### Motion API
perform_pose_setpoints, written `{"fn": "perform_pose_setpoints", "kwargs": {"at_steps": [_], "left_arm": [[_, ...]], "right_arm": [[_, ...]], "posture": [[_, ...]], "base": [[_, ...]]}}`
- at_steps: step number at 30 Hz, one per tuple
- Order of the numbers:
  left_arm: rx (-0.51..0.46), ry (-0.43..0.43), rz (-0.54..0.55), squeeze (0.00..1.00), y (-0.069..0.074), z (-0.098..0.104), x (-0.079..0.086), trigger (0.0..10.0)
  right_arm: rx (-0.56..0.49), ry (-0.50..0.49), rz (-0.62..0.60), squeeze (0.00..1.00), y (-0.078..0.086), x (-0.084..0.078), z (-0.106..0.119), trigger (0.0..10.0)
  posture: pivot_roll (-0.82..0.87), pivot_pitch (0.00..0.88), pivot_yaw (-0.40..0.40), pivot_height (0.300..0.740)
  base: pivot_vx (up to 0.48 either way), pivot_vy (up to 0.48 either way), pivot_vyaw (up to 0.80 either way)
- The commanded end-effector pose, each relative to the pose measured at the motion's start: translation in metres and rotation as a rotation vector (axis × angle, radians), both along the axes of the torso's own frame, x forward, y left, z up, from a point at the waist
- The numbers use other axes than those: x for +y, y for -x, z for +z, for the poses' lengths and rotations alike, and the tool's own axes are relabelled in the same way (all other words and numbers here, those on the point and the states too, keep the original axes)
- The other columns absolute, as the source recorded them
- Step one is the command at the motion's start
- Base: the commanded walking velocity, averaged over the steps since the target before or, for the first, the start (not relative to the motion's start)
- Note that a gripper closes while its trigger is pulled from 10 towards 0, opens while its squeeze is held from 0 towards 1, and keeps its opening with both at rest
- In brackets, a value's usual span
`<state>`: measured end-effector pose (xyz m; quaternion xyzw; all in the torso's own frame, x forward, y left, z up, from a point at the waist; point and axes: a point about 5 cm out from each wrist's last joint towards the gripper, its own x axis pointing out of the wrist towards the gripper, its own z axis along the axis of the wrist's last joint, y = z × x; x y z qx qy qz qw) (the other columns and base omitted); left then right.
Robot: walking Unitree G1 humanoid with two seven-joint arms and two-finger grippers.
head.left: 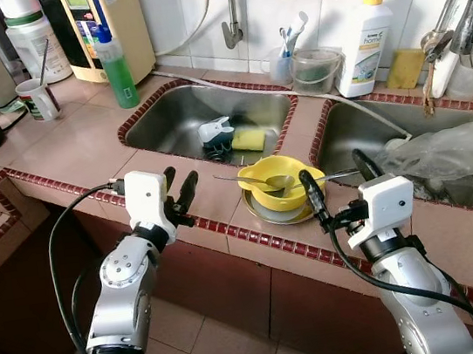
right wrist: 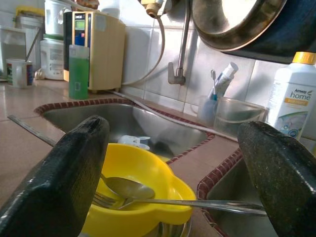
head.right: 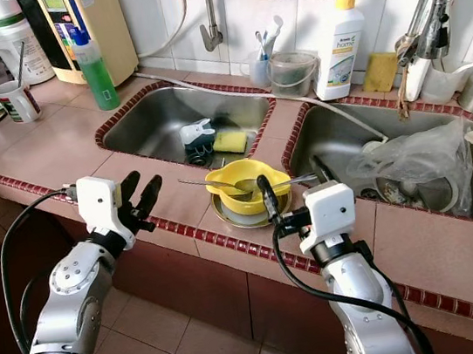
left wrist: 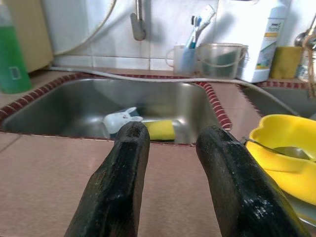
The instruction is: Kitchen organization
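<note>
**Four views over the kitchen bench**

The two head views look forward and down on the tiled bench [head.left: 82, 146], its twin sinks and the back wall; they share almost the whole scene, the right eye's picture shifted sideways. The left wrist view looks low along the left tool [left wrist: 173, 163] across the bench toward the left sink [left wrist: 98, 106], close up. The right wrist view sits lower still, just behind the yellow bowl [right wrist: 143, 173], facing the wall. All four share that bowl and the white bottle [head.left: 363, 40].
</note>
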<state>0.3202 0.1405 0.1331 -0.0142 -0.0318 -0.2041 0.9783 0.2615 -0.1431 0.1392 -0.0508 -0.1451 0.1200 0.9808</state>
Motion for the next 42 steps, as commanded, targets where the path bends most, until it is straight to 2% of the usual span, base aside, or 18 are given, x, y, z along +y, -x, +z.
{"fn": "perform_pose_setpoints", "kwargs": {"at_steps": [1, 2, 3, 8, 16, 17, 18, 19, 21, 26, 32, 37, 40, 42], "left_arm": [[-0.009, 0.007, -0.028, 0.0, -0.001, 0.005, -0.001, 10.0], [-0.013, 0.031, -0.038, 0.98, 0.0, 0.006, -0.002, 10.0], [-0.018, 0.038, -0.042, 1.0, 0.0, 0.007, -0.002, 10.0], [-0.035, 0.042, -0.077, 1.0, 0.002, 0.01, -0.005, 10.0], [-0.005, 0.039, -0.119, 1.0, 0.003, 0.007, -0.008, 10.0], [0.003, 0.04, -0.137, 0.92, 0.004, 0.006, -0.01, 10.0], [0.003, 0.04, -0.137, 0.92, 0.004, 0.006, -0.01, 10.0], [0.026, 0.017, -0.147, 0.0, 0.004, 0.002, -0.011, 10.0], [0.062, 0.032, -0.145, 0.0, 0.004, -0.003, -0.012, 10.0], [0.083, 0.044, -0.15, 0.0, 0.003, -0.003, -0.013, 10.0], [0.144, 0.088, -0.162, 0.0, 0.001, -0.006, -0.016, 10.0], [0.146, 0.08, -0.17, 0.0, 0.001, -0.007, -0.02, 10.0], [0.17, 0.123, -0.177, 0.0, 0.0, -0.006, -0.023, 10.0], [0.175, 0.121, -0.179, 0.0, 0.0, -0.006, -0.024, 10.0]], "right_arm": [[-0.009, 0.001, 0.01, 0.0, 0.002, 0.0, 0.005, 10.0], [-0.007, 0.002, 0.015, 0.0, 0.002, 0.001, 0.004, 10.0], [-0.005, 0.003, 0.018, 0.0, 0.002, 0.001, 0.004, 10.0], [-0.001, 0.007, 0.03, 0.0, 0.003, 0.003, 0.004, 10.0], [0.003, 0.018, 0.036, 0.0, 0.005, 0.002, 0.004, 10.0], [0.003, 0.019, 0.04, 0.0, 0.006, 0.003, 0.005, 10.0], [0.003, 0.019, 0.04, 0.0, 0.006, 0.003, 0.005, 10.0], [0.001, 0.028, 0.059, 0.0, 0.008, 0.004, 0.006, 10.0], [-0.001, 0.041, 0.087, 0.0, 0.01, 0.005, 0.007, 10.0], [0.004, 0.063, 0.119, 0.0, 0.013, 0.006, 0.008, 10.0], [0.014, 0.055, 0.129, 0.0, 0.015, 0.006, 0.009, 10.0], [0.018, 0.051, 0.137, 0.0, 0.016, 0.009, 0.01, 10.0], [0.022, 0.054, 0.143, 0.0, 0.018, 0.011, 0.011, 10.0], [0.023, 0.054, 0.145, 0.0, 0.018, 0.012, 0.011, 10.0]], "posture": [[-0.03, 0.0, 0.018, 0.74], [-0.03, 0.0, 0.018, 0.74], [-0.03, 0.0, 0.018, 0.74], [-0.03, 0.0, 0.019, 0.74], [-0.04, 0.0, 0.021, 0.74], [-0.04, 0.0, 0.021, 0.74], [-0.04, 0.0, 0.021, 0.74], [-0.04, 0.0, 0.025, 0.74], [-0.04, 0.0, 0.025, 0.74], [-0.05, 0.0, 0.033, 0.74], [-0.05, 0.0, 0.037, 0.74], [-0.06, 0.0, 0.041, 0.74], [-0.07, 0.0, 0.045, 0.74], [-0.07, 0.0, 0.048, 0.74]], "base": [[0.0, 0.0, 0.0], [0.0, 0.0, 0.0], [0.0, 0.0, 0.0], [0.0, 0.0, 0.0], [0.0, 0.0, 0.0], [0.0, 0.0, 0.0], [0.0, 0.0, 0.0], [0.0, 0.0, 0.0], [0.0, 0.0, 0.0], [0.0, 0.0, 0.0], [0.0, 0.0, 0.0], [0.0, 0.0, 0.0], [0.0, 0.0, 0.0], [0.0, 0.0, 0.0]]}}
